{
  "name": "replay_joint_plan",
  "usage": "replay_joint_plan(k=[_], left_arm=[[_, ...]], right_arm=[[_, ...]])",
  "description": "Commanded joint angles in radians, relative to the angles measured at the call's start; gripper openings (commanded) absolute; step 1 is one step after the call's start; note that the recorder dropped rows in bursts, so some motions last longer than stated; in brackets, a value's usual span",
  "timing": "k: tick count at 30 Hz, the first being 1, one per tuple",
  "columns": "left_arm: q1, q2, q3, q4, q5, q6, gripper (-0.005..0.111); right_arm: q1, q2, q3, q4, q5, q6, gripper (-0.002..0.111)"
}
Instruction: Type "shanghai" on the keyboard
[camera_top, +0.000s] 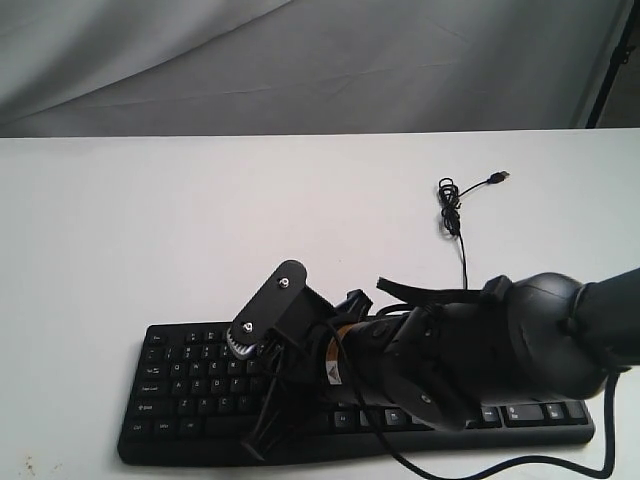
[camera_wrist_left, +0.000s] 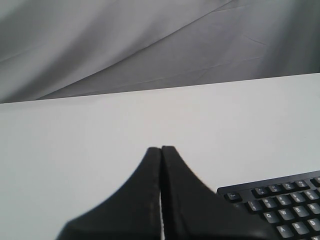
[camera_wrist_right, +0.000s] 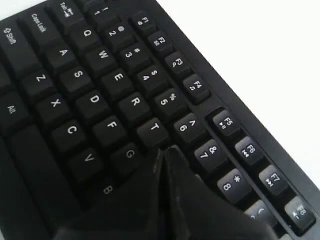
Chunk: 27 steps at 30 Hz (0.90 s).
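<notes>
The black keyboard (camera_top: 190, 370) lies along the near edge of the white table, and its letter keys fill the right wrist view (camera_wrist_right: 100, 85). My right arm (camera_top: 480, 340) reaches across it from the right. The right gripper (camera_wrist_right: 165, 150) is shut with nothing in it, its tips down on the keys just beside G (camera_wrist_right: 131, 152) and under T (camera_wrist_right: 154, 127); the key beneath them is hidden. My left gripper (camera_wrist_left: 161, 148) is shut and empty, above bare table, with the keyboard's Esc corner (camera_wrist_left: 280, 210) off to one side. It does not show in the exterior view.
The keyboard's thin black cable (camera_top: 455, 215) coils behind it and ends in a loose USB plug (camera_top: 498, 177). The white table (camera_top: 200, 230) stretches back to a grey cloth backdrop (camera_top: 300, 60). A dark stand leg (camera_top: 610, 70) crosses the far right corner.
</notes>
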Motion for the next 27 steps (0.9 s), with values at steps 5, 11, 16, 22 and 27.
replay_joint_plan(k=[5,11,16,22,27], left_arm=[[-0.004,-0.003,0.004,0.005,-0.006,-0.003,0.000],[-0.004,-0.003,0.004,0.005,-0.006,-0.003,0.000],[-0.004,-0.003,0.004,0.005,-0.006,-0.003,0.000],[-0.004,-0.003,0.004,0.005,-0.006,-0.003,0.000],[-0.004,-0.003,0.004,0.005,-0.006,-0.003,0.000]], right_arm=[[0.002,0.002,0.006,-0.008,0.003,0.000,0.000],[0.002,0.002,0.006,-0.008,0.022,0.000,0.000],[0.005,0.002,0.006,-0.008,0.022,-0.002,0.000],[0.012,0.006,0.006,-0.008,0.020,-0.002,0.000],[0.012,0.023,0.006,-0.008,0.013,-0.002,0.000]])
